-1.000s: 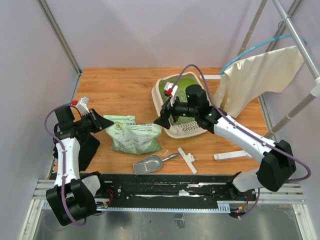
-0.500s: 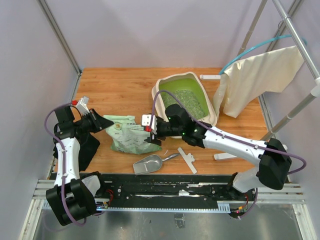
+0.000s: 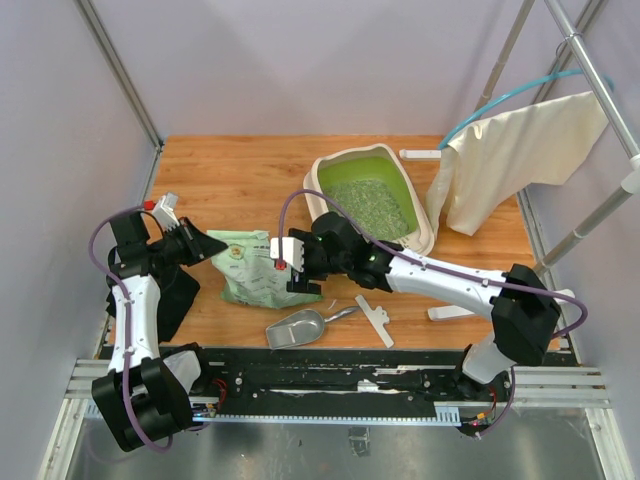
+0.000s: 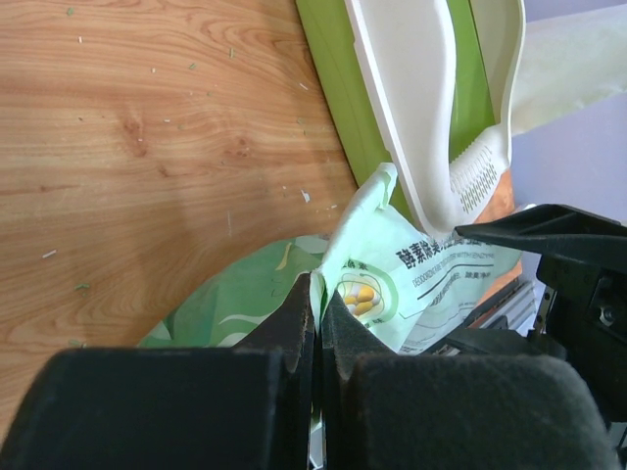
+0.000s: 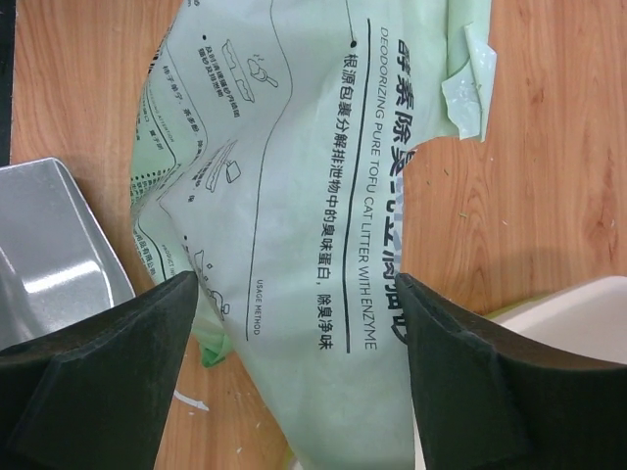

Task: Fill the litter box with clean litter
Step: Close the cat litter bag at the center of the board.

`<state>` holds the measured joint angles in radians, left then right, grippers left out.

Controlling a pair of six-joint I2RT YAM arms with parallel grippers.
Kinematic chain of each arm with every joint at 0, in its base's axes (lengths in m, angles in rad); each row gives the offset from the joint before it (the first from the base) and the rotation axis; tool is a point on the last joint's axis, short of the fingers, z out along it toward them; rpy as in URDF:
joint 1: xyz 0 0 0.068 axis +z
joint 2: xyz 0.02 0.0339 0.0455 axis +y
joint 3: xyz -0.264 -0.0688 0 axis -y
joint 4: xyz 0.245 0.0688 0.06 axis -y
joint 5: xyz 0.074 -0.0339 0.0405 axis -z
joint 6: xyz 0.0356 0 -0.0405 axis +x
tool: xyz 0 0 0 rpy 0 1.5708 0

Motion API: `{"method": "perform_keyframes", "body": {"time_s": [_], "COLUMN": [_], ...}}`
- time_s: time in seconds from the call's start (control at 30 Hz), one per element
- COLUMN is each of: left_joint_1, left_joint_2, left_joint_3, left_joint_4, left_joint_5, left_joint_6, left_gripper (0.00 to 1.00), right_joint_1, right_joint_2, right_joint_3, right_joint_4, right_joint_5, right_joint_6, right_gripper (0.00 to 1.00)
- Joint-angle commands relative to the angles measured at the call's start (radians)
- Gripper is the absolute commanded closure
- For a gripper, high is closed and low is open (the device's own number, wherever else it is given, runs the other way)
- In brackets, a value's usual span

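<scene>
One bag near litter box: "TOFU CAT LITTER"

Top external: set high behind the arms, whole bench overlooked.
Left wrist: held low beside the bag, litter box faced.
Right wrist: aimed down, close.
Shared: the bag.

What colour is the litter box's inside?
The litter box is bright green inside; clearest in top external view.

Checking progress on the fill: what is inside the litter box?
The litter box holds loose pale green-grey litter granules across most of its green floor, with bare green along the far end. The right arm covers its near corner, and the litter's depth cannot be seen.
</scene>
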<state>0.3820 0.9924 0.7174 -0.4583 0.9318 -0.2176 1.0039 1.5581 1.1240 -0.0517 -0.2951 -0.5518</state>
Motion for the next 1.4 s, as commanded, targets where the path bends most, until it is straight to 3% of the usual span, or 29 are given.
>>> {"method": "perform_keyframes", "body": {"time_s": [0.0,0.23,0.4,0.5,0.57,0.7,0.77,0.83,0.9,0.93,1.0,1.07,1.17,1.27,1.37], "left_joint_1": [-0.001,-0.001,-0.001,-0.002,-0.001,0.001,0.005,0.008,0.008,0.008,0.008,-0.004,-0.115,-0.328,-0.542], "left_joint_2": [-0.004,-0.009,-0.011,-0.021,-0.031,-0.052,-0.07,-0.086,-0.107,-0.129,-0.187,-0.237,-0.24,-0.198,-0.13], "left_joint_3": [0.018,0.017,0.026,0.031,0.035,0.058,0.075,0.096,0.137,0.153,0.161,0.152,0.127,0.17,0.181], "left_joint_4": [-0.031,-0.031,-0.033,-0.039,-0.045,-0.069,-0.074,-0.073,-0.064,-0.045,0.022,0.102,0.26,0.177,0.1], "left_joint_5": [-0.013,-0.03,-0.055,-0.094,-0.124,-0.215,-0.303,-0.396,-0.448,-0.446,-0.396,-0.301,-0.111,-0.092,-0.165], "left_joint_6": [0.012,0.013,0.011,0.011,0.008,0.009,-0.011,-0.036,-0.046,-0.04,0.0,0.028,0.029,0.251,0.431], "left_gripper": [1.0,0.99,0.99,0.99,0.99,0.96,0.83,0.6,0.51,0.48,0.2,0.03,0.0,0.0,0.0], "right_joint_1": [0.001,0.0,0.0,-0.023,-0.046,-0.058,-0.068,-0.08,-0.085,-0.088,-0.099,-0.108,-0.111,-0.111,-0.111], "right_joint_2": [0.019,0.074,0.06,0.049,0.049,0.017,-0.018,-0.042,-0.037,-0.027,-0.015,-0.014,-0.029,-0.049,-0.081], "right_joint_3": [0.048,0.087,0.097,0.108,0.117,0.105,0.075,0.047,0.048,0.053,0.056,0.051,0.036,0.03,0.002], "right_joint_4": [-0.07,-0.193,-0.23,-0.243,-0.255,-0.27,-0.253,-0.229,-0.229,-0.235,-0.244,-0.236,-0.206,-0.19,-0.147], "right_joint_5": [0.036,-0.052,-0.012,-0.027,-0.053,-0.037,-0.04,-0.054,-0.048,-0.049,-0.064,-0.082,-0.111,-0.125,-0.13], "right_joint_6": [-0.025,0.008,0.044,0.068,0.1,0.131,0.145,0.168,0.176,0.178,0.185,0.179,0.139,0.108,0.096], "right_gripper": [0.21,0.5,0.46,0.89,0.98,0.99,0.99,0.99,0.99,0.99,0.99,0.99,0.99,0.99,0.99]}}
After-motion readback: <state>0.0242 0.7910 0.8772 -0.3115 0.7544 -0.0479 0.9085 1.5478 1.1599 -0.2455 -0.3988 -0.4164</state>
